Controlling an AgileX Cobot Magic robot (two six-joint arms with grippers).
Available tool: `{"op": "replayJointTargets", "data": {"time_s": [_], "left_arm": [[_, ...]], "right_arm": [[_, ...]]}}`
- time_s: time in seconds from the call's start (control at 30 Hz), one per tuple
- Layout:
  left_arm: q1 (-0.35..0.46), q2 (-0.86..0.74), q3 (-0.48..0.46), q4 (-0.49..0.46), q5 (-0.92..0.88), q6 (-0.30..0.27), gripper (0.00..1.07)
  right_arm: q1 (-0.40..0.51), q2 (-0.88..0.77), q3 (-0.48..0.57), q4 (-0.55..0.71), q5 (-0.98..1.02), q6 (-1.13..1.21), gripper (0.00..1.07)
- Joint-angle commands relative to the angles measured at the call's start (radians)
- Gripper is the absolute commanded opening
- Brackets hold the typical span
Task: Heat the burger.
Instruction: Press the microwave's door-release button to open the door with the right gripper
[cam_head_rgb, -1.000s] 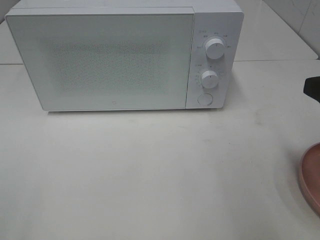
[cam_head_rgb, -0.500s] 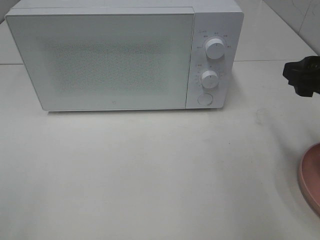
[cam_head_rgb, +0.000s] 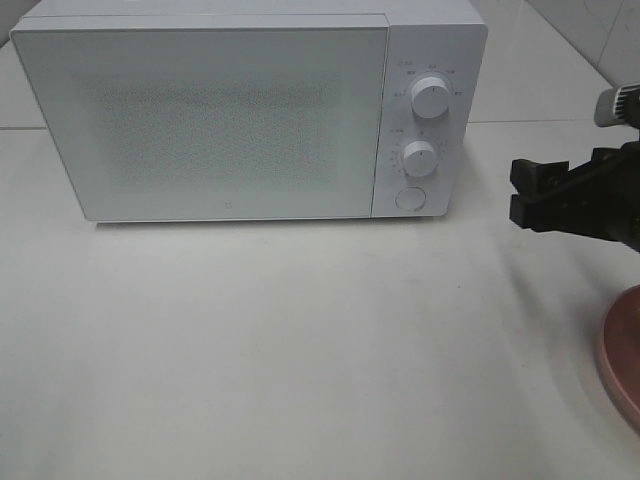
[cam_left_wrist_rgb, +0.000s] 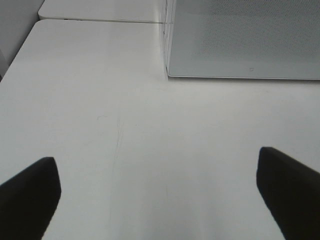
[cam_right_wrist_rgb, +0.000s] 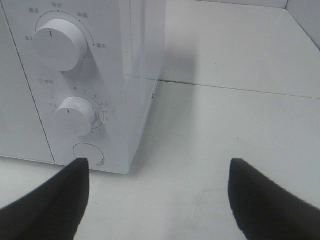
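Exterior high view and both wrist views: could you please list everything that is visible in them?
microwave: one, white, back of table, door shut
knobs: two, white, on its right panel, one above the other
button: one, white, round, below the lower knob
plate: one, pink, right edge of the exterior view, cut off
table: one, white, under everything
burger: none in view
right claw: one, black, open, right of the microwave
left claw: one, black, open, over bare table
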Motion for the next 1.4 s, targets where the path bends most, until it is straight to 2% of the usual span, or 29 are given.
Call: {"op": "replayJointTargets", "data": {"time_s": [0.03, 0.07, 0.13, 0.2, 0.23, 0.3, 0.4, 0.47, 0.57, 0.63, 0.73, 1.13, 1.23, 1.33, 1.37, 1.4], "left_arm": [[0.001, -0.018, 0.002, -0.006, -0.002, 0.002, 1.00], [0.001, -0.018, 0.002, -0.006, -0.002, 0.002, 1.00], [0.001, -0.018, 0.002, -0.006, -0.002, 0.002, 1.00], [0.001, -0.018, 0.002, -0.006, -0.002, 0.002, 1.00], [0.001, -0.018, 0.002, -0.006, -0.002, 0.002, 1.00], [0.001, -0.018, 0.002, -0.006, -0.002, 0.002, 1.00], [0.001, -0.018, 0.002, -0.006, -0.002, 0.002, 1.00], [0.001, -0.018, 0.002, -0.006, -0.002, 0.002, 1.00], [0.001, -0.018, 0.002, -0.006, -0.002, 0.002, 1.00], [0.001, -0.018, 0.002, -0.006, -0.002, 0.002, 1.00], [0.001, -0.018, 0.002, -0.006, -0.002, 0.002, 1.00], [0.001, -0.018, 0.002, -0.006, -0.002, 0.002, 1.00], [0.001, -0.018, 0.002, -0.006, -0.002, 0.002, 1.00], [0.001, -0.018, 0.002, -0.006, -0.002, 0.002, 1.00], [0.001, -0.018, 0.002, -0.006, -0.002, 0.002, 1.00], [0.001, -0.018, 0.002, -0.006, -0.002, 0.002, 1.00]], "right_arm": [[0.046, 0.031, 0.003, 0.085, -0.072, -0.062, 0.74], [0.095, 0.059, 0.003, 0.141, -0.115, -0.086, 0.74], [0.119, 0.072, 0.003, 0.169, -0.135, -0.096, 0.74], [0.203, 0.120, 0.003, 0.257, -0.199, -0.099, 0.74], [0.203, 0.120, 0.003, 0.257, -0.199, -0.099, 0.74], [0.274, 0.161, 0.001, 0.331, -0.250, -0.099, 0.74], [0.298, 0.177, 0.001, 0.358, -0.266, -0.099, 0.74], [0.374, 0.233, 0.001, 0.440, -0.317, -0.104, 0.74], [0.393, 0.248, 0.001, 0.458, -0.330, -0.104, 0.74], [0.454, 0.294, -0.003, 0.515, -0.341, -0.104, 0.74], [0.478, 0.322, -0.004, 0.523, -0.342, -0.103, 0.74], [0.481, 0.340, -0.015, 0.519, -0.338, -0.078, 0.74], [0.481, 0.340, -0.015, 0.519, -0.338, -0.013, 0.74], [0.481, 0.340, -0.015, 0.519, -0.338, 0.131, 0.73], [0.481, 0.340, -0.015, 0.519, -0.340, 0.247, 0.72], [0.481, 0.340, -0.015, 0.519, -0.340, 0.247, 0.72]]}}
